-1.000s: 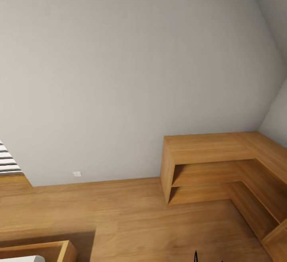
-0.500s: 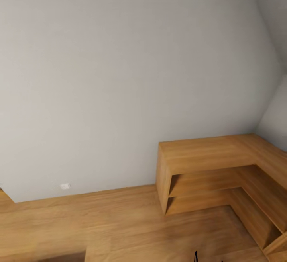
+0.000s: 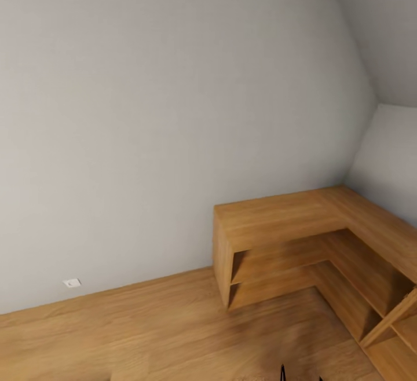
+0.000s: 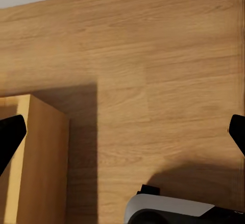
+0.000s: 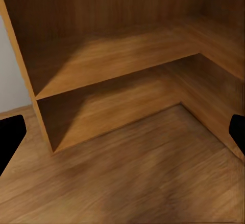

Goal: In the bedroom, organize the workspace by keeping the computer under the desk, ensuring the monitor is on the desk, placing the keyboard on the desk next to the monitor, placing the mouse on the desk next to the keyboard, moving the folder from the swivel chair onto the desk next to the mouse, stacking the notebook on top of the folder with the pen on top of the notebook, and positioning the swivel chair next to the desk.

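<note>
Right hand point(image 5: 122, 132) spread open before L-shaped wooden shelf point(image 5: 112, 60); left hand point(image 4: 122, 132) open above grained plank floor point(image 4: 153, 70).

The wooden corner shelf point(image 3: 301, 242) (perhaps L-shaped) runs off frame.

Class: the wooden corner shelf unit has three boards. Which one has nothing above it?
The top board: it faces the wall openly, while the two lower shelves sit recessed beneath it.
</note>
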Controlling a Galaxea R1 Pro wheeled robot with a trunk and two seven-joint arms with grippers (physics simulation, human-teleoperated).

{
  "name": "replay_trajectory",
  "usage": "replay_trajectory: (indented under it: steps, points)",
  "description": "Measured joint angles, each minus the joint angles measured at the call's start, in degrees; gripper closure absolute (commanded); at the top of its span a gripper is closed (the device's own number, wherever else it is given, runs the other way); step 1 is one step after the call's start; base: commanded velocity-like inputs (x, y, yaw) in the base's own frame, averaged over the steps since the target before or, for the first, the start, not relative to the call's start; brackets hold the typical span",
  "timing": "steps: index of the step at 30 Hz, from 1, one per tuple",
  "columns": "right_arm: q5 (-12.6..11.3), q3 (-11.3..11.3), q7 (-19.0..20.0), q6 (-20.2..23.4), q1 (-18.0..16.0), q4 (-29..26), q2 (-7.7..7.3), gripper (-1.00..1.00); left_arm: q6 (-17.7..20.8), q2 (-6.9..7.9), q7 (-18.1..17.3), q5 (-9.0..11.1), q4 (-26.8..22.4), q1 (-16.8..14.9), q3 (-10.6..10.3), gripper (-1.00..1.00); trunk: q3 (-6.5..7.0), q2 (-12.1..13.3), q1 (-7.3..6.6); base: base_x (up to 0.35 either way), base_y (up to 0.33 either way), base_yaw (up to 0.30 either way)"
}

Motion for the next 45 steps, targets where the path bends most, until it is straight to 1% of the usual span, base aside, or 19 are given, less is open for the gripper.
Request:
replay_trajectory:
  steps: [30, 35, 45]
  points:
    - [0.00, 0.00, 0.14, 0.00, 0.04, 0.01, 0.26, -1.00, -0.06, -0.02, -0.02, 0.00, 0.00, 0.00, -0.01, -1.00, -0.03, 0.00, 0.00, 0.003, 0.000, -0.296]
    - [0.00, 0.03, 0.19, 0.00, 0.01, 0.05, 0.26, -1.00, -0.05, 0.00, -0.05, 0.00, 0.00, 0.00, -0.02, -1.00, -0.03, -0.01, -0.02, 0.204, 0.000, -0.300]
    - [0.00, 0.00, 0.50, 0.05, 0.01, 0.07, 0.26, -1.00, 0.00, -0.08, -0.08, -0.01, 0.00, 0.00, -0.08, -1.00, -0.03, -0.01, -0.03, 0.306, 0.000, -0.300]
